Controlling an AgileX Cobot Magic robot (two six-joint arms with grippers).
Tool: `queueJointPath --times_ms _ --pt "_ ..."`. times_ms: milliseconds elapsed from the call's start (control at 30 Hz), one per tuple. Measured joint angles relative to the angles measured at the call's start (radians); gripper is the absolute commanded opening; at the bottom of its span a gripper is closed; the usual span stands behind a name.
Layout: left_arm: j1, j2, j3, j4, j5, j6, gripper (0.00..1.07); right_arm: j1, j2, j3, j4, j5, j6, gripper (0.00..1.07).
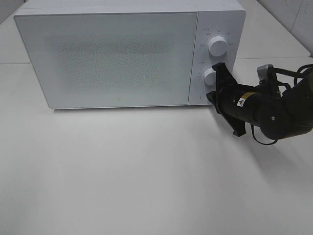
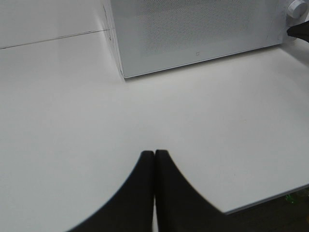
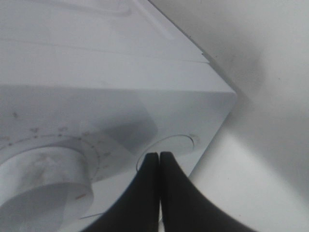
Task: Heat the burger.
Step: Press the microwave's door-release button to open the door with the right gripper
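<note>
microwave [image 1: 146, 5]: white body | door [image 1: 107, 56]: pale grey, fine dotted mesh pattern | upper knob [image 1: 217, 45], lower knob [image 1: 209, 77]: white, ringed by faint grey tick marks | worktop [image 1: 122, 171]: plain white | right arm [image 1: 274, 115]: black, with a small yellow label [image 1: 248, 96] | left gripper [image 2: 154, 153], right gripper [image 3: 159, 155]: black jaws
</note>
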Motion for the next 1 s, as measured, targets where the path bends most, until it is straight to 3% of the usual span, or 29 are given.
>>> queueJointPath --times_ms 1000 --pt "0.000 0.000 0.000 0.000 0.000 0.000 0.00 0.010 0.045 -0.084 0.008 0.073 0.004 0.00"
